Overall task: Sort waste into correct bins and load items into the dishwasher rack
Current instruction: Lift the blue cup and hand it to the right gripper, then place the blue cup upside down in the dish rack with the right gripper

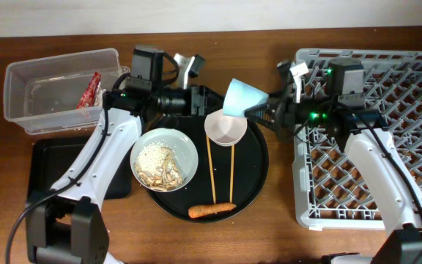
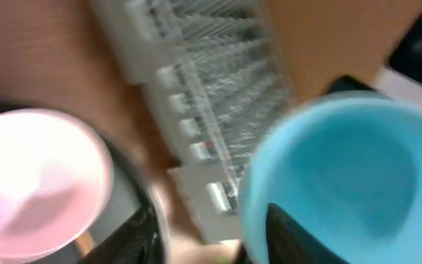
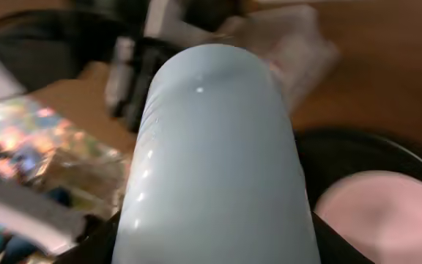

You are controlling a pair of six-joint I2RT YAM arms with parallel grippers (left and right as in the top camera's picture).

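My right gripper (image 1: pixel 261 110) is shut on the light-blue cup (image 1: pixel 240 97) and holds it tilted above the round black tray's far edge; the cup fills the right wrist view (image 3: pixel 215 147). My left gripper (image 1: pixel 204 100) is open just left of the cup's mouth, with one finger in front of the rim in the left wrist view (image 2: pixel 328 169). The pinkish bowl (image 1: pixel 226 130) sits below the cup. A white plate (image 1: pixel 164 159) holds beige scraps with rice. Two chopsticks (image 1: pixel 212 172) and a carrot (image 1: pixel 211 210) lie on the tray. The red wrapper (image 1: pixel 88 92) is in the clear tub (image 1: pixel 31 81).
The grey dishwasher rack (image 1: pixel 372 147) stands at the right. The shallow black rectangular tray (image 1: pixel 53 165) lies at the front left, partly under my left arm. The round black tray (image 1: pixel 258 165) is in the middle. No tissue shows clearly.
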